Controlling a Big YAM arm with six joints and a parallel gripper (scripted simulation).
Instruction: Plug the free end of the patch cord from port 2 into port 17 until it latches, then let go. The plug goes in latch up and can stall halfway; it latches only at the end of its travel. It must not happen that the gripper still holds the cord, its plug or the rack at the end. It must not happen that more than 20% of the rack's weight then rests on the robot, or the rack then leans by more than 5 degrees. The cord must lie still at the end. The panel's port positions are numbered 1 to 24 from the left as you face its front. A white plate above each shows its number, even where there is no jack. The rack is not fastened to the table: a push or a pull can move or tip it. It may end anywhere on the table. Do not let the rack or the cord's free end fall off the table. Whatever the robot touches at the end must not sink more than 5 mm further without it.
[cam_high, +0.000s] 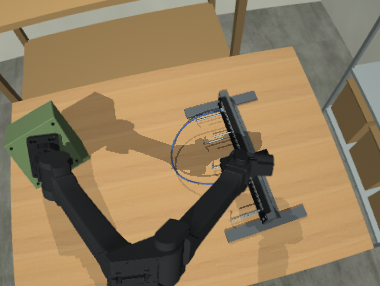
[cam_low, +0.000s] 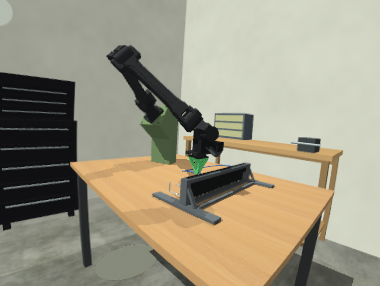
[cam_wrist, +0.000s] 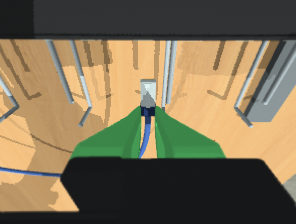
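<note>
The patch panel rack stands on the wooden table, also seen in the exterior view (cam_low: 216, 186). A blue patch cord (cam_high: 176, 150) arcs over the table behind the panel. My gripper (cam_wrist: 148, 111), with green fingers, is shut on the cord's free end just behind its pale plug (cam_wrist: 147, 92), which points away from me toward the dark panel edge at the top of the wrist view. The blue cord (cam_wrist: 145, 142) runs back between my fingers. In the exterior view my gripper (cam_low: 198, 165) hovers at the rear top edge of the rack. The port numbers are hidden.
Grey cable-management bars (cam_wrist: 75, 75) stick out behind the panel on both sides of the plug. A green base block (cam_high: 42, 137) holds my arm at the table's left. The rack's grey feet (cam_high: 267, 222) reach toward the table's right edge.
</note>
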